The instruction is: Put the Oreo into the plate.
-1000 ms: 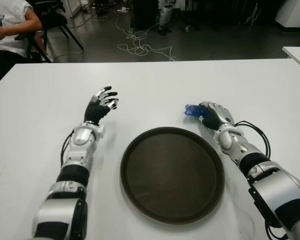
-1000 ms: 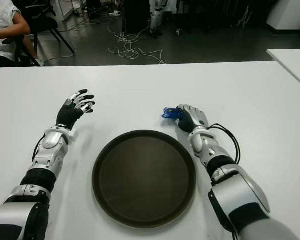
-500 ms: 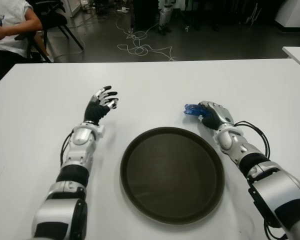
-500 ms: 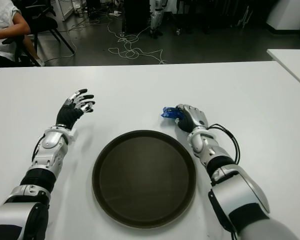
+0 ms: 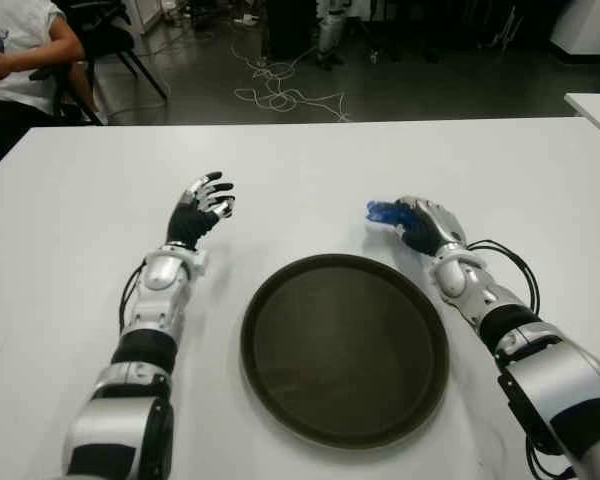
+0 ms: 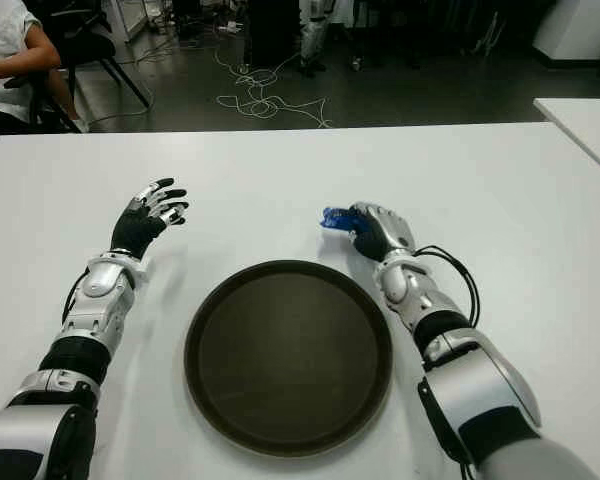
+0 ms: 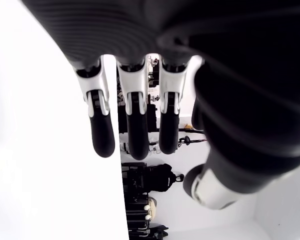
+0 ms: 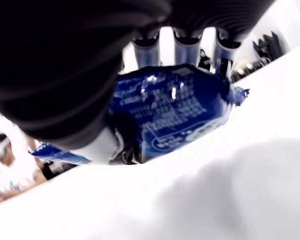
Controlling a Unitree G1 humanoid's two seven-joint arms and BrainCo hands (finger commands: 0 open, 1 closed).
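My right hand (image 5: 412,224) is shut on a blue Oreo packet (image 5: 382,212), just off the white table (image 5: 310,180) behind the right rim of the plate. In the right wrist view the packet (image 8: 176,116) fills the palm, with the fingers (image 8: 187,47) curled over its far side. The round dark plate (image 5: 345,345) lies in front of me, with nothing in it. My left hand (image 5: 204,203) shows to the left of the plate, raised, fingers spread and holding nothing; its wrist view shows the fingers (image 7: 132,125) apart.
A seated person (image 5: 15,50) is at the far left beyond the table. Cables (image 5: 280,95) lie on the dark floor behind. A second white table's corner (image 5: 595,105) shows at the right edge.
My right hand has lifted the Oreo packet slightly off the table and tilted up. The left hand has barely moved.
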